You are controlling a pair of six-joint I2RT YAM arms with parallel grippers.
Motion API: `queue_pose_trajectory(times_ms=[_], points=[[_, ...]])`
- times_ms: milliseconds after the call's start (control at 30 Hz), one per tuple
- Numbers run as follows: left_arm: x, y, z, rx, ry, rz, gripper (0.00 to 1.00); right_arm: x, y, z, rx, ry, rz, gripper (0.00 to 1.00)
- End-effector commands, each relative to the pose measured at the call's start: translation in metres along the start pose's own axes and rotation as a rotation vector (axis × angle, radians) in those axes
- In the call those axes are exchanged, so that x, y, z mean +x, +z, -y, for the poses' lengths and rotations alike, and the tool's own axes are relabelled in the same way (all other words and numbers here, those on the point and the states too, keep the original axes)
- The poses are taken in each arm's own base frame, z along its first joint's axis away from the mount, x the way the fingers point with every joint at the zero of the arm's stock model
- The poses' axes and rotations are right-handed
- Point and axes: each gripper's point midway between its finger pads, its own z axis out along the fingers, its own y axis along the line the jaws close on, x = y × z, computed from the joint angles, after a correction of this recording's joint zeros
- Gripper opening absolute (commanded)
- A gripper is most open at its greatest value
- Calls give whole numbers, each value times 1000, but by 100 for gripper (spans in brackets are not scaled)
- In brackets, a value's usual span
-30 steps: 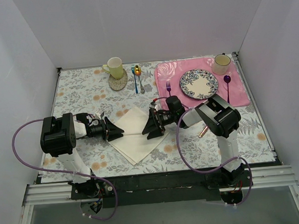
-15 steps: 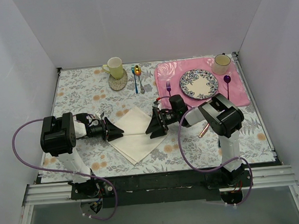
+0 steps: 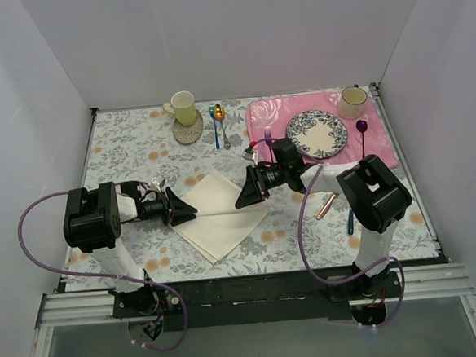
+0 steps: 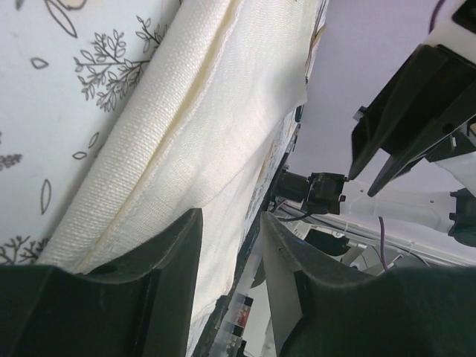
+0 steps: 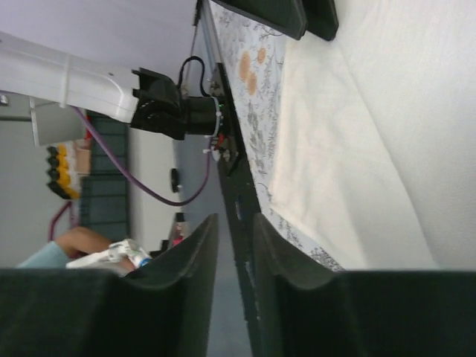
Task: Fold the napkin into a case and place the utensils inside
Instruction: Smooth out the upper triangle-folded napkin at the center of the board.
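The cream napkin (image 3: 220, 212) lies flat as a diamond with a crease across its middle. My left gripper (image 3: 177, 209) rests low at its left corner. In the left wrist view that gripper (image 4: 230, 219) stands partly open, with the napkin (image 4: 208, 111) beside and beyond it and nothing pinched. My right gripper (image 3: 248, 189) hovers over the napkin's right side. Its jaws (image 5: 234, 219) are nearly together with an empty slit, and the napkin (image 5: 372, 149) lies beside them. The copper knife (image 3: 327, 205) lies by the right arm. The gold spoon (image 3: 217, 123) lies at the back.
A yellow mug (image 3: 183, 107) stands on a coaster at the back. The pink placemat (image 3: 269, 156) carries a patterned plate (image 3: 317, 134), a purple fork (image 3: 268, 135), a purple spoon (image 3: 363, 137) and a cup (image 3: 352, 101). White walls enclose three sides.
The right gripper's jaws have narrowed from wide open. The gripper has drawn back a little to the far right, and the arm's elbow has swung right. The left arm and the napkin have stayed still.
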Motion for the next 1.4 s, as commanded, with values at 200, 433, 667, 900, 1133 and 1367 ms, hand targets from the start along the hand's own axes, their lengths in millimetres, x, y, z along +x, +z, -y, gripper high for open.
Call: queue_pose_trajectory(times_ms=[200, 433, 667, 900, 1133, 1367], points=[[6, 1, -18, -96, 14, 20, 38, 14, -13, 63, 157, 70, -27, 18], [7, 2, -26, -116, -2, 14, 37, 24, -25, 104, 210, 176, -15, 15], [5, 2, 23, 18, 132, -18, 41, 24, -24, 123, 275, 206, -10, 7], [38, 49, 112, 121, 389, -130, 51, 28, -24, 127, 289, 244, -8, 1], [46, 104, 109, 93, 354, -165, 52, 32, -24, 130, 304, 280, -15, 1], [34, 129, 82, -28, 289, -92, 51, 33, -24, 137, 336, 310, -18, 1]])
